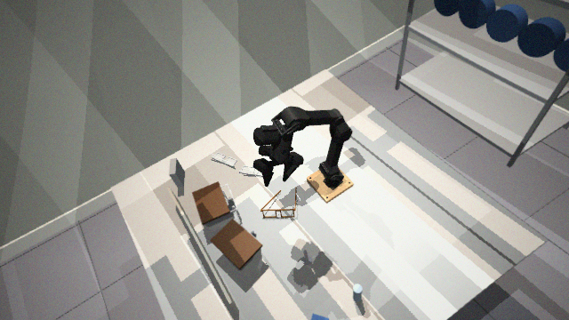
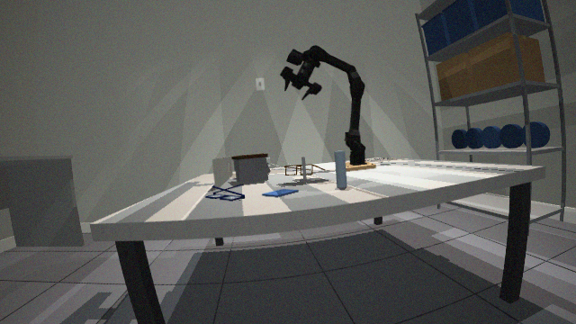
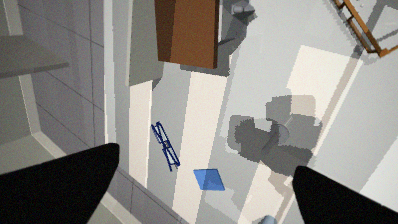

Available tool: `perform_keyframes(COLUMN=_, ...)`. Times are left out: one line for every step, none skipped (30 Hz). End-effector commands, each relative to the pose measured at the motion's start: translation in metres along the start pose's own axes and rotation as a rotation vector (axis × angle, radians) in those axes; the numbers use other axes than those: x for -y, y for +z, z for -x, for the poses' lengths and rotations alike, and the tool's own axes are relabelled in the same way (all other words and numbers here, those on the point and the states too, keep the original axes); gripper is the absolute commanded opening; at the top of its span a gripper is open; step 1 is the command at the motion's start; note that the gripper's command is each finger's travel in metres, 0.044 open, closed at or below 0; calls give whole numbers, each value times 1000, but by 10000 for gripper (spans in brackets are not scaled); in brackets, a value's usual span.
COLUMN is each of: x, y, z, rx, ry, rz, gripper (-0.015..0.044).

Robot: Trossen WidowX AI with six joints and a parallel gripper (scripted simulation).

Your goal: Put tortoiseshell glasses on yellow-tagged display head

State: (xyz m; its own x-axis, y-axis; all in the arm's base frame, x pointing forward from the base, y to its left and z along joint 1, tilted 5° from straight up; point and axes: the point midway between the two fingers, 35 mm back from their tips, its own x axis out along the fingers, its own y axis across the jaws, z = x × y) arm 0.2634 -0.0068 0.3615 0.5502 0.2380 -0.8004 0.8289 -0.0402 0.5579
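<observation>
The tortoiseshell glasses [image 1: 278,210] [image 3: 381,53] stand on the table with the temples spread toward the arm's base; the exterior view shows them small behind a thin post. Two display heads with brown tops stand left of them: the far head [image 1: 212,202] and the near head [image 1: 236,244] [image 3: 192,35]. Clear-looking frames show beside the far head's face; whether it wears them I cannot tell. No yellow tag can be made out in any view. My gripper [image 1: 276,182] [image 2: 294,94] [image 3: 206,163] is open and empty, high above the table, with the glasses off to one side in the wrist view.
A long pale panel [image 1: 202,249] stands behind the heads. A thin grey post [image 2: 303,168], a light blue cylinder [image 1: 357,292] [image 2: 340,170], a blue cloth [image 2: 280,193] [image 3: 209,179] and dark blue glasses also rest on the table. White flat pieces [image 1: 223,160] lie beyond the gripper.
</observation>
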Motion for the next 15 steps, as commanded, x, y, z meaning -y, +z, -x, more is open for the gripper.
perform_keyframes(x=0, y=0, z=0, rx=0, ry=0, rz=0, gripper=426)
perform_keyframes(x=0, y=0, z=0, rx=0, ry=0, rz=0, gripper=440)
perform_keyframes(x=0, y=0, z=0, rx=0, ry=0, rz=0, gripper=440)
perform_keyframes(x=0, y=0, z=0, rx=0, ry=0, rz=0, gripper=440)
perform_keyframes(x=0, y=0, z=0, rx=0, ry=0, rz=0, gripper=440)
perform_keyframes(x=0, y=0, z=0, rx=0, ry=0, rz=0, gripper=440)
perform_keyframes(x=0, y=0, z=0, rx=0, ry=0, rz=0, gripper=440)
perform_keyframes(x=0, y=0, z=0, rx=0, ry=0, rz=0, gripper=440)
perform_keyframes(x=0, y=1, z=-2, rx=1, ry=-5, rz=6, gripper=414)
perform_keyframes(x=2, y=3, z=-8, rx=5, ry=-18, rz=24, gripper=387)
perform_keyframes(x=5, y=8, z=-18, rx=11, ry=-41, rz=55, gripper=361)
perform_keyframes(x=9, y=13, z=-30, rx=18, ry=-70, rz=93, gripper=335)
perform_keyframes(x=14, y=18, z=-42, rx=23, ry=-99, rz=131, gripper=309)
perform_keyframes(x=20, y=23, z=-54, rx=27, ry=-128, rz=169, gripper=282)
perform_keyframes(x=26, y=27, z=-66, rx=30, ry=-159, rz=208, gripper=256)
